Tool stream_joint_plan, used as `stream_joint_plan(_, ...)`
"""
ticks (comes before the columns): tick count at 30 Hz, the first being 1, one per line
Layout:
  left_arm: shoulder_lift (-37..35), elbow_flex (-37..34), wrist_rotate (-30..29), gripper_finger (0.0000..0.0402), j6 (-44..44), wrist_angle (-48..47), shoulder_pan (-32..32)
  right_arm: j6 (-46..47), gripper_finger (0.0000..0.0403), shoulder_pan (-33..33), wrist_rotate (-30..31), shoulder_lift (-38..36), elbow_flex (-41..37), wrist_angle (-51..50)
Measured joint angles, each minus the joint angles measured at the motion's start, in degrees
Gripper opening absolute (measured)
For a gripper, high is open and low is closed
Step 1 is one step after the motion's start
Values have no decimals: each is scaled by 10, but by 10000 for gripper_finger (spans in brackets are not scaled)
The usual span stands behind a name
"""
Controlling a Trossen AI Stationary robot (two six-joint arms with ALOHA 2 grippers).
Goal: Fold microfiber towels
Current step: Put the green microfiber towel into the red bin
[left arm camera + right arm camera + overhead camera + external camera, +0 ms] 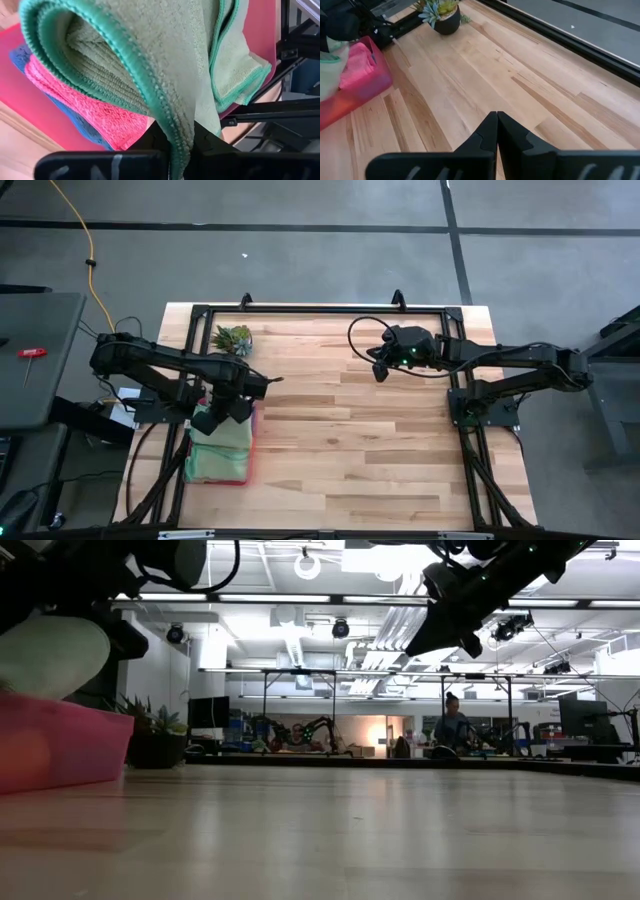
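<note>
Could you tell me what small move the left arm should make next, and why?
Probably open and let the towel go, then grip again: the left gripper is shut on a pale green towel over the pink tray, still draped on the stack.

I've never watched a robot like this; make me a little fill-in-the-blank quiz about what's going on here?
1. The left claw is shut on the edge of a pale ____ microfiber towel with teal stitching.
2. The other folded towels lie in a translucent ____ rectangular tray.
3. The right claw hangs over bare wood with its fingers ____.
4. The small spiky green plant stands at the table's far edge, nearer the ____ arm.

Missing words: green; pink; shut; left
</note>
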Motion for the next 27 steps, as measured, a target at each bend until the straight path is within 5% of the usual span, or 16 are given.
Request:
stream_joint_plan(19,-2,-72,-5,7,-94,77,-1,-5,0,0,0,0,0,-7)
stream_joint_plan(27,-3,-72,-120,18,-76,95,0,0,0,0,0,0,0,-7)
